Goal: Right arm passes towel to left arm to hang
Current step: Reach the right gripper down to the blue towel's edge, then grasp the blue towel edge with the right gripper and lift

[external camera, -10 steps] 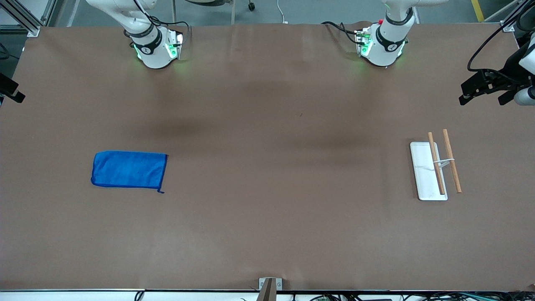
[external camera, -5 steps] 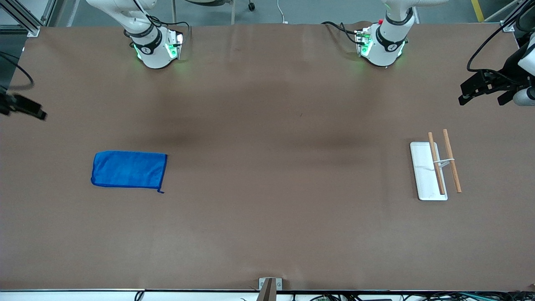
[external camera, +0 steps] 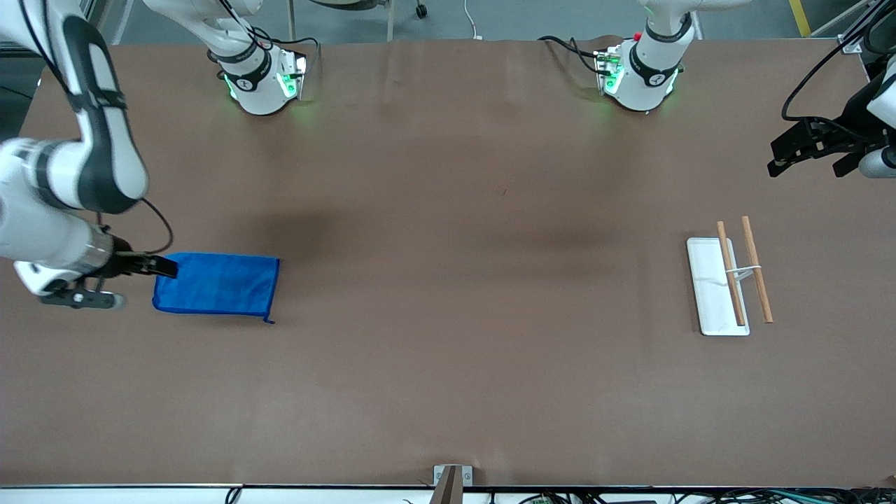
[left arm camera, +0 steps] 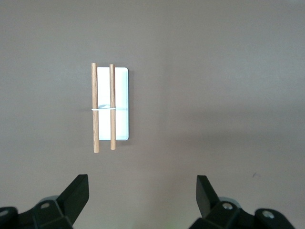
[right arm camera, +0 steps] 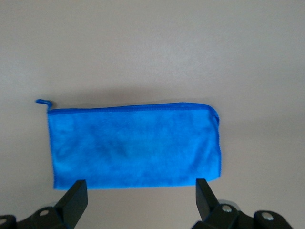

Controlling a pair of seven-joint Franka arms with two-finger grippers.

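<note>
The towel (external camera: pixel 215 283) lies flat on the table (external camera: pixel 448 392), folded into a rectangle, toward the right arm's end, its small corner loop (external camera: pixel 269 320) at the corner nearer the front camera. In the right wrist view the towel (right arm camera: pixel 135 145) fills the middle, its stitched edge and loop (right arm camera: pixel 42 101) plain to see.

The right arm (external camera: pixel 77 161) reaches in over that end of the table, and the right gripper (external camera: pixel 150 267) is over the towel's end edge, the one nearest the table's end. Its jaws stand wide apart, as the right wrist view shows, with one fingertip (right arm camera: pixel 76 198) and the other (right arm camera: pixel 205 195) framing the towel's long side; they hold nothing.

The left gripper (external camera: pixel 805 143) waits high over the left arm's end of the table, jaws wide open and empty, its fingertips (left arm camera: pixel 78 188) showing in the left wrist view. Below it stands the rack (external camera: pixel 714 287): a white base with two wooden rods (external camera: pixel 756 269) across the top. In the left wrist view the rack (left arm camera: pixel 119 95) is well apart from the gripper
</note>
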